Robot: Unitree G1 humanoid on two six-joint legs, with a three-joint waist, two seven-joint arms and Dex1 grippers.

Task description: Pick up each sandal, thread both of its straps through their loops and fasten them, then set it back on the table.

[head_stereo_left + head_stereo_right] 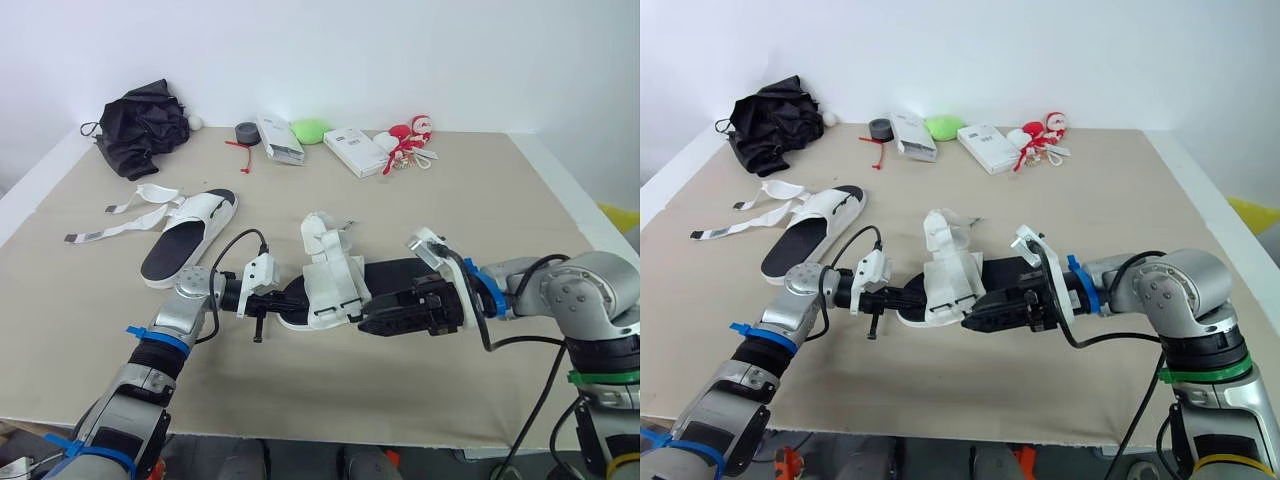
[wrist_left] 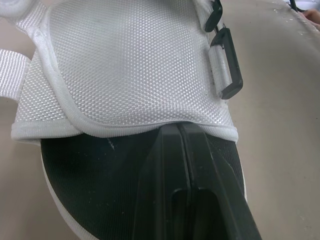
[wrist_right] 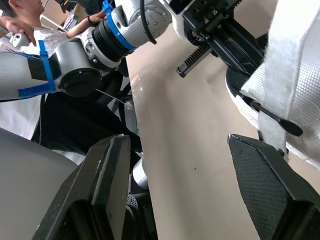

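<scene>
A white sandal with a black footbed [image 1: 330,275] lies mid-table between my two grippers, its white upper [image 2: 130,70] standing up. My left gripper [image 1: 288,299] is shut, its fingers [image 2: 175,185] lying on the black footbed with the tips against the rim of the upper. From the other side, my right gripper [image 1: 368,322] is open beside the sandal. Its fingers [image 3: 100,190] are spread wide with nothing between them, and the white strap [image 3: 295,85] is just off one finger. The second sandal [image 1: 190,235] lies at the left with both straps [image 1: 125,222] loose on the table.
A black bundle [image 1: 140,125] sits at the back left. Along the back edge are a tape roll [image 1: 246,131], two white boxes [image 1: 280,140], a green object [image 1: 310,130] and a red and white toy [image 1: 410,140]. A person [image 3: 20,22] appears in the right wrist view.
</scene>
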